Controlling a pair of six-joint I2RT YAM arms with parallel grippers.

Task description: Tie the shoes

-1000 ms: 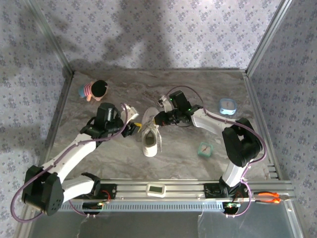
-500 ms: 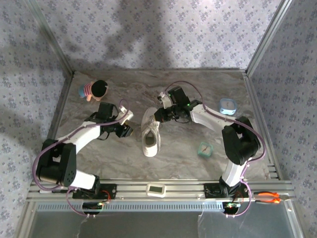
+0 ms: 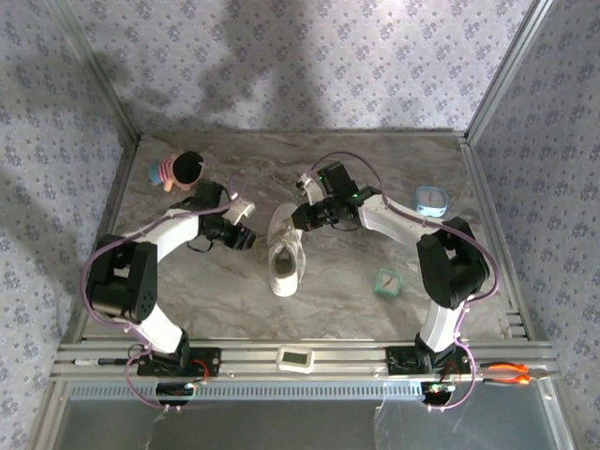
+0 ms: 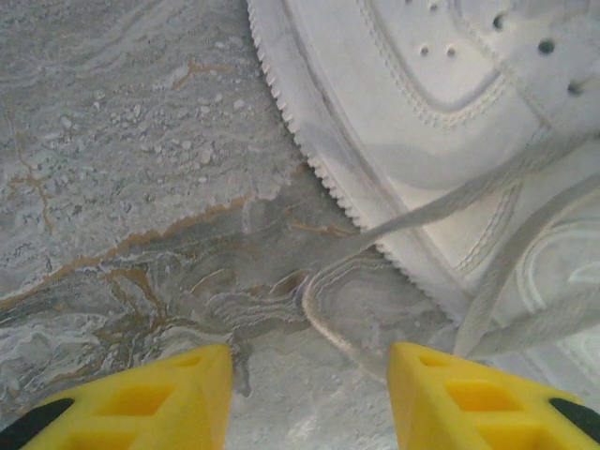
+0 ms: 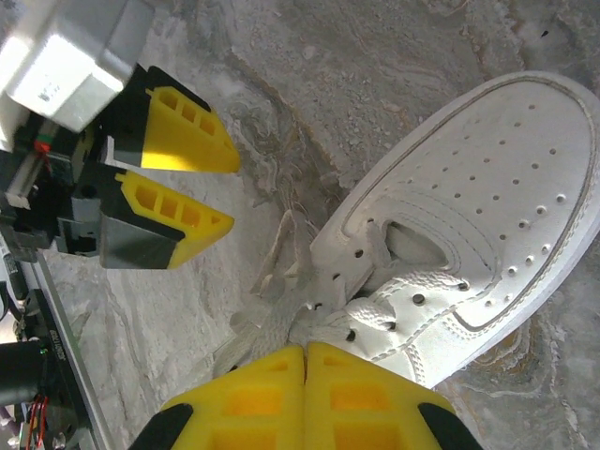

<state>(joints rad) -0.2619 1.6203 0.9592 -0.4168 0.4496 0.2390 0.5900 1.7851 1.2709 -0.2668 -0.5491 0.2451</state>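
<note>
White sneaker [image 3: 284, 258] flat on marble; left gripper [image 3: 246, 239] just left of it, spread, empty; right gripper [image 3: 298, 221] at its laces [image 5: 281, 300], clamped closed, hold on lace unclear.

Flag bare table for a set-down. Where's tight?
Free: near strip between sneaker and front rail, left of teal clock; far strip along back wall, doll to blue clock. Crowded: sneaker's far end, where left tool, right tool and loose laces meet.

Marble table [image 3: 375, 169]: white sneaker [image 3: 284, 264], doll [image 3: 178, 170], blue clock [image 3: 430, 200], teal clock [image 3: 385, 282]
</note>
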